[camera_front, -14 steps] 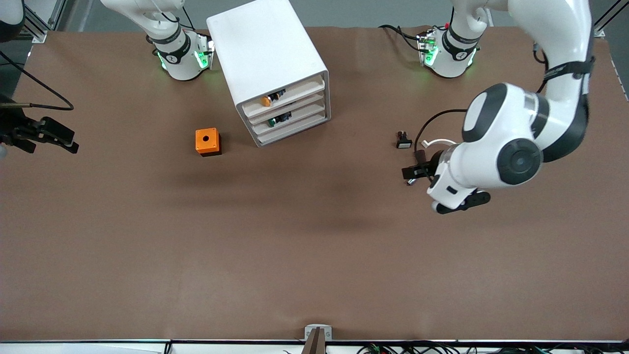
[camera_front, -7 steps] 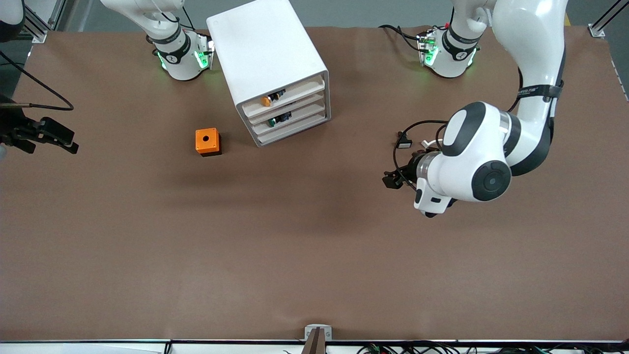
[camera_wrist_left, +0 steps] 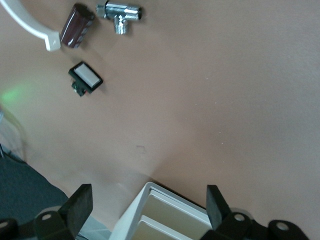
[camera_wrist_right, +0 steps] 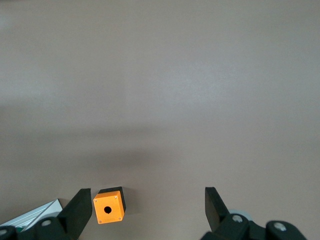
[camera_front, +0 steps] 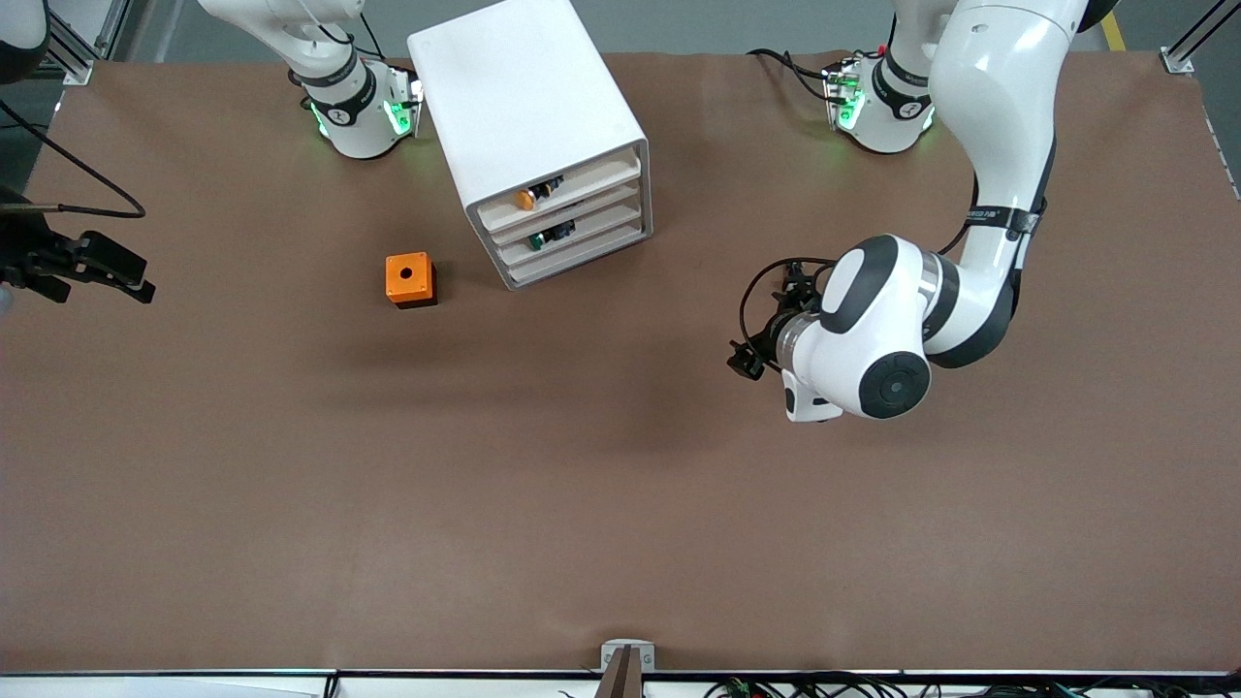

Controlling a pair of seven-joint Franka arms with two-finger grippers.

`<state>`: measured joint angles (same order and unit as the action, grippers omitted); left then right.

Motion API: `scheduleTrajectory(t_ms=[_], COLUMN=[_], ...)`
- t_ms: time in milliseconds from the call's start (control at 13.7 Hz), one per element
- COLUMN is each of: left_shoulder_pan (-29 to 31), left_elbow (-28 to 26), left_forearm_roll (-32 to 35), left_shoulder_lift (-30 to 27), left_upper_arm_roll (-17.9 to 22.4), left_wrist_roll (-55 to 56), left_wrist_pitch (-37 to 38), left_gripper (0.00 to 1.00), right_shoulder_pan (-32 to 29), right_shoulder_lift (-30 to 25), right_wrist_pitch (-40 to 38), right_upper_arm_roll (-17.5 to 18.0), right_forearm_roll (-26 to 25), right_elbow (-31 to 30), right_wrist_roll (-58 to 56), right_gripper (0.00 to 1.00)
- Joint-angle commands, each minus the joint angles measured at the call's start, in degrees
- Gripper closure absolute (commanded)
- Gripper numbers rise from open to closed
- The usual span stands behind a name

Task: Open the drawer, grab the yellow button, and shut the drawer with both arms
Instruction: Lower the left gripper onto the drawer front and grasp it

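The white cabinet point(camera_front: 528, 107) stands between the two arm bases. Its top drawer point(camera_front: 582, 179) sits pushed in. The orange-capped button point(camera_front: 525, 200) lies in it, showing at the front. My left gripper point(camera_front: 749, 359) hangs open and empty over bare table, toward the left arm's end from the cabinet. In the left wrist view point(camera_wrist_left: 147, 207) its fingers frame a corner of the cabinet point(camera_wrist_left: 165, 217). My right gripper point(camera_front: 131, 274) waits open and empty at the right arm's end of the table. It is also open in the right wrist view point(camera_wrist_right: 147, 210).
An orange cube with a hole point(camera_front: 410, 279) sits beside the cabinet, nearer the front camera, and shows in the right wrist view point(camera_wrist_right: 108, 206). A green-capped button point(camera_front: 536, 240) lies in the middle drawer. Under the left arm lie a white-faced button point(camera_wrist_left: 86, 79), a chrome fitting point(camera_wrist_left: 119, 11) and a maroon piece point(camera_wrist_left: 76, 26).
My left arm has swung toward the cabinet and its gripper now hangs closer to it. The arm now covers the small parts. The right arm has not moved.
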<state>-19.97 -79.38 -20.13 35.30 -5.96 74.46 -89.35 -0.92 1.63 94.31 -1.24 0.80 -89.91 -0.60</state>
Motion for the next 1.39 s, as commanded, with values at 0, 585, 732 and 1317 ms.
scheduleTrajectory(t_ms=[0,585,732,1317], left_shoulder_pan=[-1.55,-5.08,-5.08,-5.78], left_elbow=[1.42,1.59,1.51,1.33], left_forearm_roll=[-2.98,-11.06,-12.04,-19.15], left_shoulder_lift=[1.09,2.15,1.80,2.67], left_upper_arm_roll=[0.25,0.25,0.25,0.07], left_wrist_roll=[5.06,34.14,37.76,49.62], left_wrist_pitch=[0.84,0.58,1.10,2.69], left_gripper=[0.00,0.00,0.00,0.01], right_shoulder_pan=[-1.02,-1.19,-1.19,-1.28], right_shoulder_lift=[-1.20,-1.20,-1.20,-1.20], right_wrist_pitch=[0.53,0.62,0.62,0.70], right_upper_arm_roll=[0.98,0.89,0.89,0.80], right_forearm_roll=[-0.54,-0.45,-0.45,-0.45], right_elbow=[-1.32,-1.32,-1.32,-1.32], right_wrist_roll=[-0.45,-0.45,-0.45,-0.54], right_gripper=[0.00,0.00,0.00,0.00])
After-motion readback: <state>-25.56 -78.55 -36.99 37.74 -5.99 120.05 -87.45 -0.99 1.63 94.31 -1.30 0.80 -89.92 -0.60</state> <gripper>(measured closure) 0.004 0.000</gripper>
